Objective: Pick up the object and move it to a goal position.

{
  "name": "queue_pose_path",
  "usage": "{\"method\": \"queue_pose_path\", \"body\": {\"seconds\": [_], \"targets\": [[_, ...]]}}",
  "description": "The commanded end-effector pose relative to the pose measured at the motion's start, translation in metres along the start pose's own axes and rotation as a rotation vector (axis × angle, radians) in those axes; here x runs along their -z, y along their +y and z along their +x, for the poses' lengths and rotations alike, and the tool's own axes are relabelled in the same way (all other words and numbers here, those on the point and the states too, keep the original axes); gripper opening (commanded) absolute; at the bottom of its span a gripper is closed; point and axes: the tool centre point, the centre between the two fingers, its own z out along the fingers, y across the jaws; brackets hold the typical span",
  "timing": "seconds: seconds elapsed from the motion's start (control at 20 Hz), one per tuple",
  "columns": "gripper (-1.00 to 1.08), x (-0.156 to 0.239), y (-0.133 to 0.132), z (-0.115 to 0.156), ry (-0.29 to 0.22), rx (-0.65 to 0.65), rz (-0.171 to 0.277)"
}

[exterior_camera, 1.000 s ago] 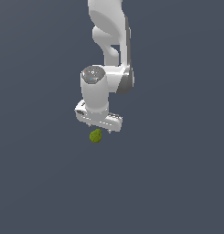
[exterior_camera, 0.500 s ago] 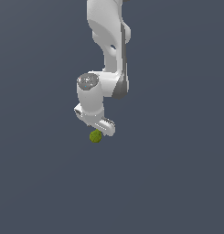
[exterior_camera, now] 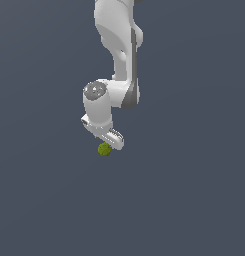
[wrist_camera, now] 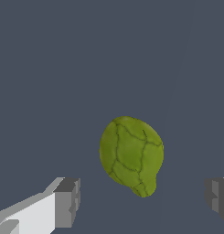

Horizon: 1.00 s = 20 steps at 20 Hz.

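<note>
Gripper [wrist_camera: 141, 196] fingers spread wide, holding nothing; object [wrist_camera: 130, 155] lies between and just beyond the tips, long axis roughly 11-to-5 o'clock.

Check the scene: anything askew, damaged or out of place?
Nothing stands out. The olive-green object lies whole on the plain grey surface, with only its own mottled crack-like markings. The tool is above it, open, the object between the fingers and touching neither. Nothing spilled or broken is visible.
</note>
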Motion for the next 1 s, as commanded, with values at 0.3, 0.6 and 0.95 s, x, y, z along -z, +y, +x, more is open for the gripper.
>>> {"method": "queue_pose_path", "body": {"seconds": [0.3,0.6,0.95], "targets": [[1.00,-0.026,0.001,-0.001,0.000,-0.003,0.000],[1.00,-0.048,0.001,-0.001,0.000,-0.005,0.000],[-1.00,-0.050,0.000,0.000,0.000,-0.005,0.000]]}}
